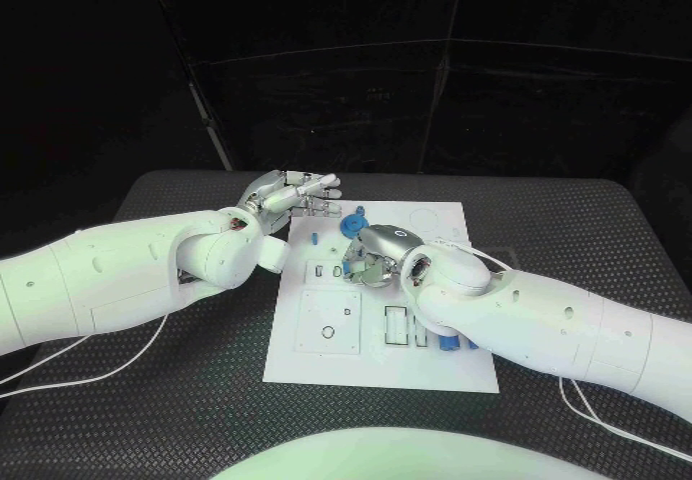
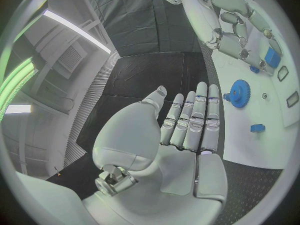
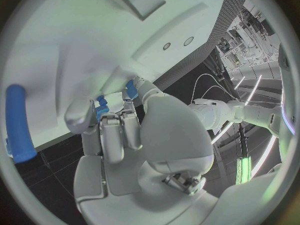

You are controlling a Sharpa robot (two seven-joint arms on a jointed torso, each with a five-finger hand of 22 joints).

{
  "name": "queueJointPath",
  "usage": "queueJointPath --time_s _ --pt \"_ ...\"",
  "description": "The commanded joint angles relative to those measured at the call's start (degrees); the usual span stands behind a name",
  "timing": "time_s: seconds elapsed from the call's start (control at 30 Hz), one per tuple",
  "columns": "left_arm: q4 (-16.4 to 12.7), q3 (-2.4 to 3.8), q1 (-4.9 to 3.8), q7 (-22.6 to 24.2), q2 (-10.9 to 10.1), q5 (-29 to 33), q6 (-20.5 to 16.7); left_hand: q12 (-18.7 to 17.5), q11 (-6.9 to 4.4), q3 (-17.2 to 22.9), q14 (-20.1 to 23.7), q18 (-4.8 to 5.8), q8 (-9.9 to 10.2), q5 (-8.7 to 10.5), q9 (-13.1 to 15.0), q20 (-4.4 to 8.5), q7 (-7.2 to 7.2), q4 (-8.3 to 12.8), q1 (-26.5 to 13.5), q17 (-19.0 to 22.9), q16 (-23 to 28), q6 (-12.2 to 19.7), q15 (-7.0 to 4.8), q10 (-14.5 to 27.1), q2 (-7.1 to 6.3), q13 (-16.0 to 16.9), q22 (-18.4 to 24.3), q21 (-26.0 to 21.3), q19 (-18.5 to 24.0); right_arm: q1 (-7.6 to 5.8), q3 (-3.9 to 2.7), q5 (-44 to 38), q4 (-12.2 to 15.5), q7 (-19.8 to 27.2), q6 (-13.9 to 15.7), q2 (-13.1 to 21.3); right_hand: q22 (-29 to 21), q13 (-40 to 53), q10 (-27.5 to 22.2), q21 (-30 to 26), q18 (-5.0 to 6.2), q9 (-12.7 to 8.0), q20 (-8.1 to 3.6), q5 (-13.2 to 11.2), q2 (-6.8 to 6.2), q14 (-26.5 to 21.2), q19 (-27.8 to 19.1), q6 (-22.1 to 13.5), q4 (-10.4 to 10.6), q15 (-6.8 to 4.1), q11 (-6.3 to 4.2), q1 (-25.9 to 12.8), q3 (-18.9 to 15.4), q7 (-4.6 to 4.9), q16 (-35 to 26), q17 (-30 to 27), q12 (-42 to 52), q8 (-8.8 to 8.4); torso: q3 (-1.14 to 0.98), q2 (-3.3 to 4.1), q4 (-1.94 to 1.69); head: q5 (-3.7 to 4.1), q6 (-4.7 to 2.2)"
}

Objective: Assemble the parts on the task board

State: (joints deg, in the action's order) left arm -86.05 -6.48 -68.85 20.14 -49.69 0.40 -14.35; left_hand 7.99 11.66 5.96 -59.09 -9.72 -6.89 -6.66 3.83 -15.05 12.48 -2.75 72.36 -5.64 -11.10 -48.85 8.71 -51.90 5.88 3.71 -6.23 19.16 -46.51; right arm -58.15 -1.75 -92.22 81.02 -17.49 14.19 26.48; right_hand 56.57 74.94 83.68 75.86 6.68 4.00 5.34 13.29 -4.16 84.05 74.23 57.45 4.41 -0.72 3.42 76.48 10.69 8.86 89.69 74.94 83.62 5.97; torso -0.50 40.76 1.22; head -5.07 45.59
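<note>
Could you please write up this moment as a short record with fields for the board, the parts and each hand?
board: white task board on the black table
left hand: left hand open at the board's far left corner, fingers straight, holding nothing
right hand: right hand over the board's middle, pinching a small blue part
loose parts: blue gear lying on the board

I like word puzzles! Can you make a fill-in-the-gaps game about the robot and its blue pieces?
1. The board is coloured ____.
2. The round toothed part is a ____.
3. The left hand holds ____.
4. The right hand pinches a small part coloured ____.

Missing words: white; gear; nothing; blue
</note>
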Motion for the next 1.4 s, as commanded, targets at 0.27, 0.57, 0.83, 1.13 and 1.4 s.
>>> queueJointPath --time_s 0.27,0.57,0.83,1.13,1.4 --pt "0.0 0.05 -0.11 0.7 0.1 -0.2 0.3 -0.2 0.05 0.2 -0.3 -0.78 0.0 -0.09 -0.1 0.01 2.3 0.1 -0.3 0.1 0.3 -0.4 0.03 -0.2 -0.18 -0.1 0.2 -0.4 -0.4 0.4 0.39 -0.2 -0.3 -1.8 -0.7 0.0 -0.3 5.3 -0.9 -0.6 -0.52 -0.1 0.8 -1.9 -1.63 5.7 -0.3 -2.8 1.3 0.85 1.01 -1.9 -2.8 0.46 -0.1 14.0 -1.2 -1.33 -0.04 0.0 -0.01 0.06 0.04" --pt "0.1 0.05 -0.11 0.6 0.1 -0.2 0.4 -0.2 0.05 0.2 -0.3 -0.78 0.0 -0.09 -0.1 0.0 2.3 0.1 -0.3 0.1 0.3 -0.4 0.03 -0.2 -0.18 -0.1 0.2 -0.4 -0.4 0.4 0.4 -0.2 -0.4 -1.8 0.7 0.0 -1.0 3.1 -2.8 -0.9 -0.39 -0.1 1.26 -3.7 -2.12 5.6 -0.8 -5.3 3.2 1.34 1.57 -2.3 -5.4 1.08 -0.2 13.7 -3.0 -1.84 -0.02 0.0 0.01 0.04 0.08" --pt "0.2 0.05 -0.1 0.6 0.1 -0.2 0.5 -0.2 0.05 0.2 -0.3 -0.78 0.1 -0.1 -0.1 0.01 2.3 0.2 -0.3 0.2 0.3 -0.4 0.02 -0.2 -0.18 -0.1 0.2 -0.4 -0.4 0.63 0.39 -0.5 1.3 1.0 6.7 1.1 -1.0 2.4 -3.3 -0.9 -0.38 0.0 1.47 -3.5 -2.42 5.6 -0.8 -6.3 4.1 1.56 1.81 -1.4 -6.5 1.33 -0.2 13.8 -3.5 -1.8 -0.06 -0.05 -0.01 0.0 0.02" --pt "1.1 0.04 -0.09 0.7 0.1 -0.3 1.3 0.4 -1.3 1.3 -2.4 -0.92 -0.8 -0.1 0.1 0.73 0.72 0.3 -0.4 0.0 0.0 -3.4 -0.98 -3.7 0.14 0.0 0.3 0.1 -2.0 0.75 0.36 2.4 6.8 10.7 15.1 5.2 -2.3 1.5 -3.9 -1.6 -0.18 -0.1 1.88 -2.7 -3.11 5.4 -1.5 -8.9 5.7 2.03 2.38 1.0 -8.0 2.0 -0.5 12.9 -4.0 -2.06 -0.16 -0.27 0.07 -0.06 -0.39" --pt "2.1 0.04 -0.09 -0.3 -0.1 -2.6 1.6 1.2 -3.63 3.1 -13.5 -0.92 -0.9 -0.1 0.1 4.03 -0.84 0.6 -0.3 -3.7 -4.6 -6.9 -4.39 -10.3 -0.53 0.5 -1.2 4.3 -9.6 0.31 0.14 5.4 13.5 15.2 17.1 11.9 -2.4 1.3 -4.1 -1.7 -0.15 -0.1 2.22 -2.4 -3.16 5.4 -1.7 -10.4 7.3 2.34 2.73 2.9 -8.7 2.37 -0.5 12.9 -4.0 -1.91 -0.36 -1.06 0.15 0.01 -0.71"
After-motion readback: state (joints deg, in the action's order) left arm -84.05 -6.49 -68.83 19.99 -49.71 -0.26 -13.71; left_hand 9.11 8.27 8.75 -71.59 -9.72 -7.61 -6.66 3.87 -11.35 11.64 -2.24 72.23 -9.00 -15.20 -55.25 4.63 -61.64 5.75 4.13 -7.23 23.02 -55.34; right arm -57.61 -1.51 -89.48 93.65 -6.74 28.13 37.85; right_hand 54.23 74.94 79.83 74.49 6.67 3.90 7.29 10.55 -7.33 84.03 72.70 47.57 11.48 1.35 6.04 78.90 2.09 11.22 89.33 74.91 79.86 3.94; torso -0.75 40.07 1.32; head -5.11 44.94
